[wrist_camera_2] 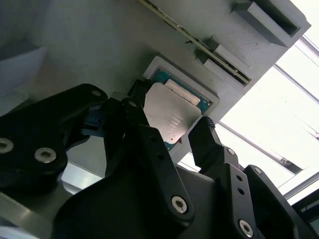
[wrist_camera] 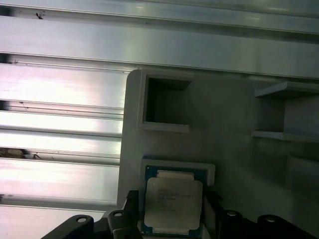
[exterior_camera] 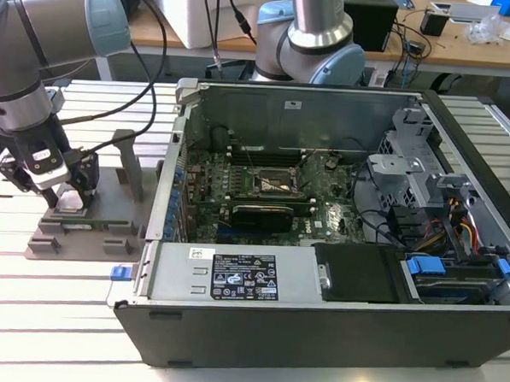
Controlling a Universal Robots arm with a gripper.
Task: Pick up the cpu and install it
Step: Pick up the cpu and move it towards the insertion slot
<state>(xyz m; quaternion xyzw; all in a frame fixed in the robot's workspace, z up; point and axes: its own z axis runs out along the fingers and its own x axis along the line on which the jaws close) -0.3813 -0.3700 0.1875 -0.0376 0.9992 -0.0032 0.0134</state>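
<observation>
Down at the exterior view's left, the black jaws stood open, one on each side of the small flat square cpu with its silvery-grey metal top (wrist_camera_2: 169, 117), without closing on it. The cpu lay flat in a raised square pocket of the grey plastic tray (wrist_camera: 224, 109), and in the first wrist view another square pocket (wrist_camera: 167, 102) sat just beside it. A long narrow green memory stick (wrist_camera_2: 194, 45) lay in a slot of the same tray. Two upright grey tray posts (exterior_camera: 130, 163) stood between the jaws and the open black desktop computer case (exterior_camera: 316, 331), which held a green motherboard (exterior_camera: 207, 201) with a dark square metal socket frame (exterior_camera: 272, 183). Tray and case rested on a slatted aluminium surface (exterior_camera: 60, 318). Beyond it stood a second grey robot arm (exterior_camera: 310, 40) and a wooden desk (exterior_camera: 468, 50).
</observation>
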